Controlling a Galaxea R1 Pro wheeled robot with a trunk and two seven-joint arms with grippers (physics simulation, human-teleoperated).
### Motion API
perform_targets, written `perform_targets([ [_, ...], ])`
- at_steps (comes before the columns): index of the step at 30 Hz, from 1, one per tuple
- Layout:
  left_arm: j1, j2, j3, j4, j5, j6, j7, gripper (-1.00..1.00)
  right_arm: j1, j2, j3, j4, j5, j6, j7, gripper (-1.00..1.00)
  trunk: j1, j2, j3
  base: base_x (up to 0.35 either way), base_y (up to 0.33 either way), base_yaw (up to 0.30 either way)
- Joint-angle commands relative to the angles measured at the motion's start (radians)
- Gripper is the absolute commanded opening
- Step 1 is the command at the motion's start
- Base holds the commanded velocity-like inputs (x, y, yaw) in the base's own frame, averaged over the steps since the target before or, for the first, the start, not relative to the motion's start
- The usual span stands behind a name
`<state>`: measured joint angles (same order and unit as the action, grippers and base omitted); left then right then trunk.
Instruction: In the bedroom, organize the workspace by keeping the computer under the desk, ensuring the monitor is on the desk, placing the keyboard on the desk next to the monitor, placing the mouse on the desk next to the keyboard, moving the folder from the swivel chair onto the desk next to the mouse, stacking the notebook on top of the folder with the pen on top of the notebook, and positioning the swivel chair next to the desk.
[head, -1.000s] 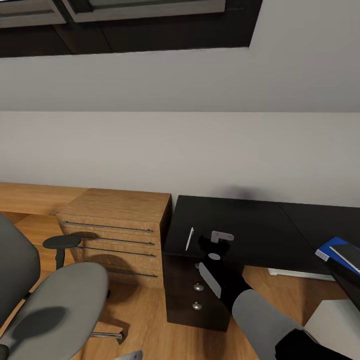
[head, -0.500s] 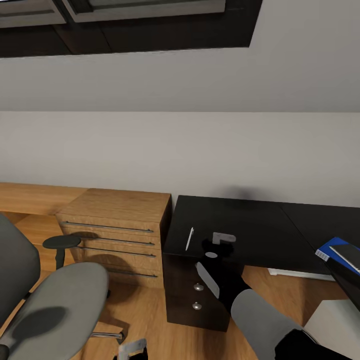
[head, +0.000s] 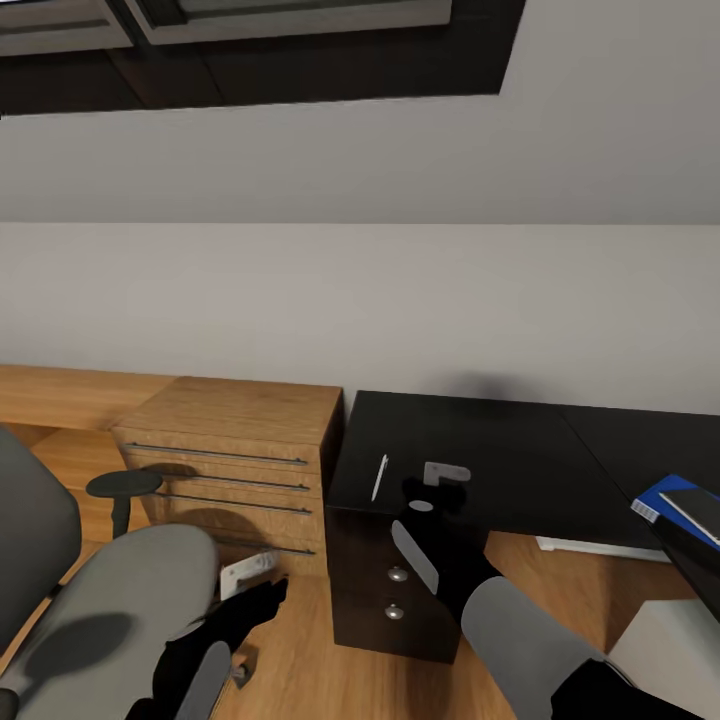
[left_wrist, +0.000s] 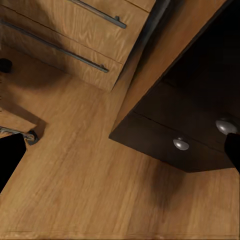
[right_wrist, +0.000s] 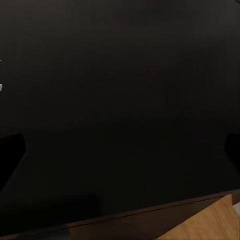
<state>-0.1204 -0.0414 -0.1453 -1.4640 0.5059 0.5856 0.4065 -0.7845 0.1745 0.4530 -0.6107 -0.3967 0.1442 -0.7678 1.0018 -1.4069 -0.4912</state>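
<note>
You are hovering your right gripper (head: 432, 490) just right of the pen (head: 380, 477) on the desk (head: 520, 465); its opening I cannot tell. The notebook (head: 697, 512) is already lying on the folder (head: 660, 497), far right.

Desk (head: 480, 455) bare beside pen (head: 379, 477); chest (head: 240, 440) crowds left, seemingly.

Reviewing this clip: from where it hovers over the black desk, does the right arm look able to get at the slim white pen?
Probably yes. The right gripper hovers over the black desk, with the slim white pen lying just beside it near the desk's end; nothing lies between them.
</note>
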Motion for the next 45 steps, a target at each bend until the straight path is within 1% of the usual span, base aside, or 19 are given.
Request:
perform_targets([
  [1,-0.001,0.001,0.003,0.008,0.013,0.004,0.009,1.00,-0.001,0.000,0.003,-0.001,-0.001,0.009,-0.006,1.00,0.000,-0.001,-0.001,0.000,0.000,0.079],
  [2,-0.001,0.003,0.007,0.016,0.015,0.006,0.009,1.00,-0.001,0.000,0.003,-0.001,-0.001,0.009,-0.005,1.00,0.000,-0.001,-0.001,0.000,0.000,0.098],
  [3,-0.001,0.005,0.022,0.027,0.018,0.009,0.008,1.00,-0.001,0.000,0.003,0.000,-0.001,0.008,-0.004,1.00,0.000,-0.001,-0.001,0.000,0.000,0.170],
  [9,-0.001,0.003,0.041,0.025,0.019,0.011,0.008,1.00,-0.001,0.000,0.004,0.000,-0.001,0.010,-0.002,1.00,0.000,-0.001,-0.001,0.000,0.000,0.230],
  [12,-0.001,0.003,0.041,0.025,0.019,0.010,0.008,1.00,-0.001,0.000,0.004,0.001,-0.001,0.010,0.000,1.00,0.000,-0.001,-0.002,0.000,0.000,0.269],
  [17,-0.001,0.002,0.041,0.028,0.019,0.010,0.010,1.00,-0.001,0.000,0.003,0.002,0.002,0.013,0.042,1.00,0.000,-0.001,-0.005,0.000,0.000,0.270],
  [30,-0.001,0.005,0.045,0.028,0.017,0.010,0.009,1.00,-0.001,0.000,0.003,0.003,0.005,0.016,0.052,1.00,0.000,-0.001,-0.014,0.007,0.000,0.262],
  [35,-0.001,0.006,0.045,0.025,0.017,0.010,0.009,1.00,-0.001,-0.001,0.002,0.005,0.006,0.015,0.053,1.00,0.000,-0.001,-0.016,0.250,0.000,0.097],
  [36,-0.001,0.000,0.043,0.020,0.017,0.015,0.006,1.00,-0.004,-0.007,-0.004,0.011,0.000,0.010,0.059,1.00,0.000,-0.001,-0.016,0.000,0.000,0.000],
  [38,-0.001,-0.011,0.043,0.008,0.018,0.012,0.007,1.00,-0.001,-0.018,-0.015,0.022,0.004,-0.001,0.070,1.00,0.000,-0.001,-0.016,0.000,0.000,0.000],
  [40,-0.001,-0.012,0.043,-0.003,0.018,0.012,0.007,1.00,-0.001,-0.029,-0.026,0.033,0.004,-0.006,0.082,1.00,0.000,-0.001,-0.016,0.000,0.000,0.000],
  [42,-0.001,-0.018,0.044,-0.014,0.018,0.012,0.007,1.00,0.000,-0.022,-0.018,0.037,0.007,-0.005,0.070,1.00,0.000,-0.001,-0.016,0.000,0.000,0.000],
  [45,-0.001,-0.024,0.044,-0.031,0.020,0.012,0.008,1.00,0.001,-0.035,-0.003,0.034,0.007,-0.013,0.053,1.00,0.000,-0.001,-0.016,0.000,0.000,0.000],
])
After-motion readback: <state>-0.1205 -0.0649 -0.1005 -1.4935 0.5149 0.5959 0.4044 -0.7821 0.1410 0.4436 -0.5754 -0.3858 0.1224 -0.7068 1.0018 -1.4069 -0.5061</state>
